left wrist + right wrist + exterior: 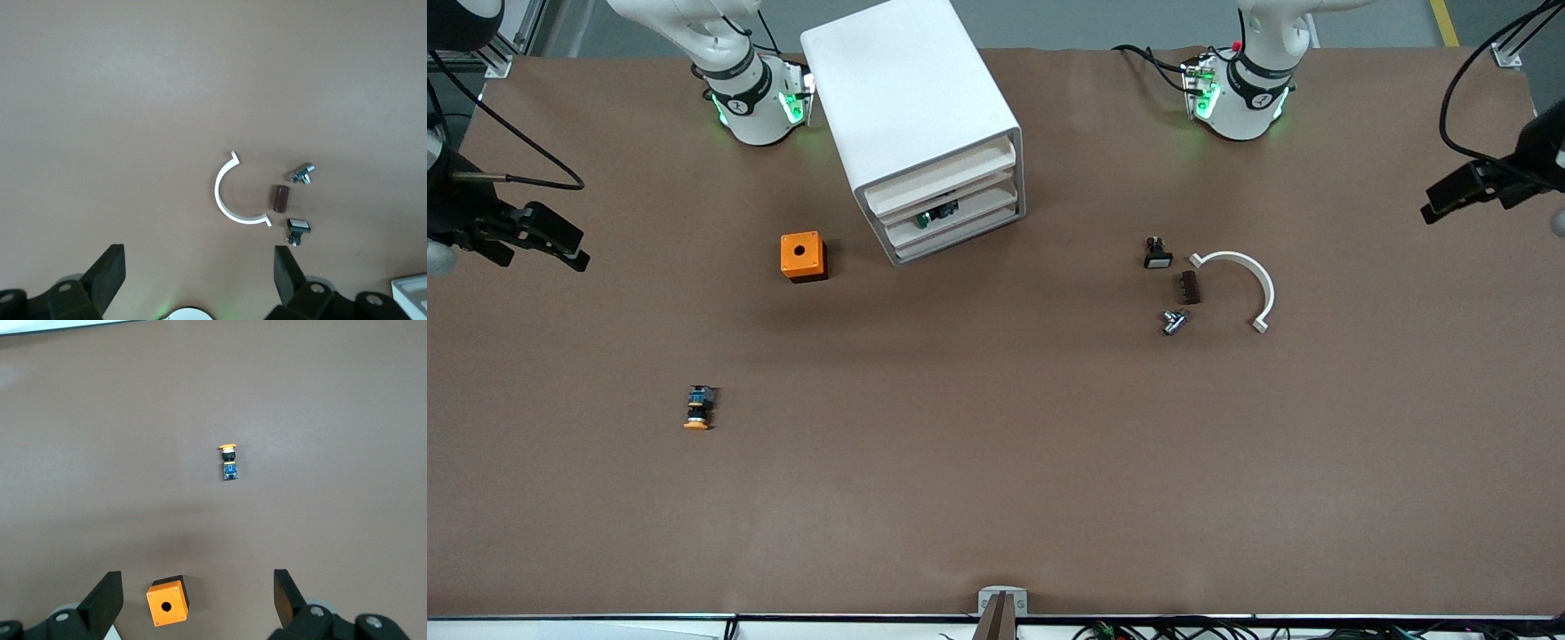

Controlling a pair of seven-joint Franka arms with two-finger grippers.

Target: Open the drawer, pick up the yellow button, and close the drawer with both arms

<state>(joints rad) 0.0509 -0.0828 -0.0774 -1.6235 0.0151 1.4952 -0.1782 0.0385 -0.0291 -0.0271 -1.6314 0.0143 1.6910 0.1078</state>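
The white cabinet (907, 98) stands between the two arm bases. Its top drawer (938, 176) is pushed in like the two below it. The orange-capped button (697, 409) lies on its side on the brown table, nearer the front camera than the orange cube, toward the right arm's end; it also shows in the right wrist view (229, 461). My right gripper (569, 247) is open and empty, high over the table (197, 597). My left gripper (1440, 200) is open and empty, high over the left arm's end (199, 273).
An orange cube with a hole (803, 256) sits beside the cabinet (167, 607). A green-capped button (935, 214) shows in a lower drawer. A white half-ring (1249, 280), a brown block (1189, 287), a metal part (1174, 322) and a small black switch (1157, 255) lie toward the left arm's end.
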